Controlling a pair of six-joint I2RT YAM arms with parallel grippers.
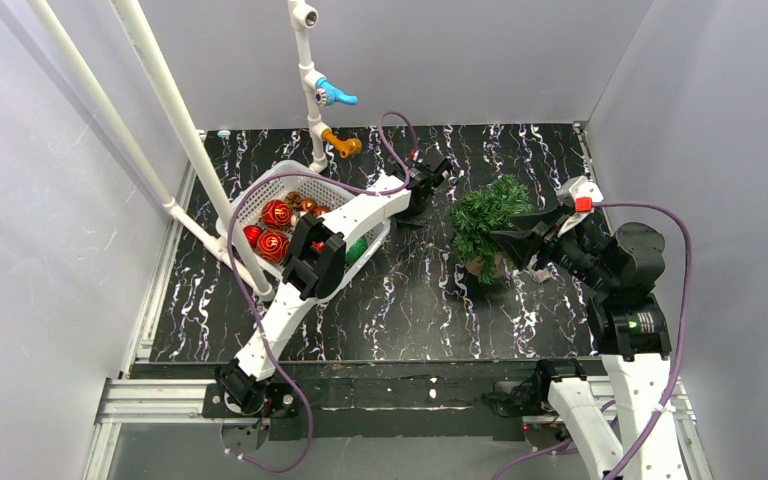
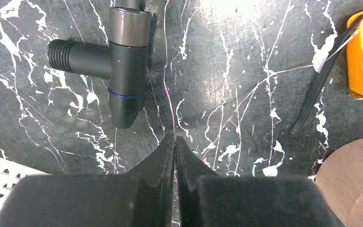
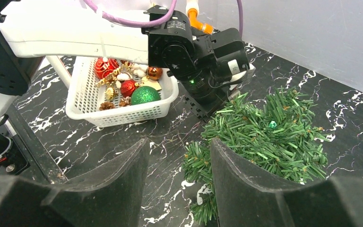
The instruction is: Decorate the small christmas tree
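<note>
The small christmas tree [image 1: 488,212] stands right of centre on the black marbled table; its green needles fill part of the right wrist view [image 3: 269,135]. My right gripper [image 1: 507,244] [image 3: 178,149] is open beside it. A few low branches poke between its fingers, and the right finger [image 3: 246,184] covers part of the foliage. My left gripper [image 1: 418,205] [image 2: 175,138] hangs just left of the tree, tips down over the table, jaws shut. A thin pale line runs up to the tips; thread or marble vein, I cannot tell.
A white basket [image 1: 252,196] [image 3: 82,101] at the left holds red balls [image 1: 276,213], a shiny green ball [image 3: 145,95] and small gold pieces. A white pipe stand [image 1: 312,90] with blue and orange valves [image 1: 344,146] rises at the back. A dark pipe fitting [image 2: 123,66] lies near the left jaws.
</note>
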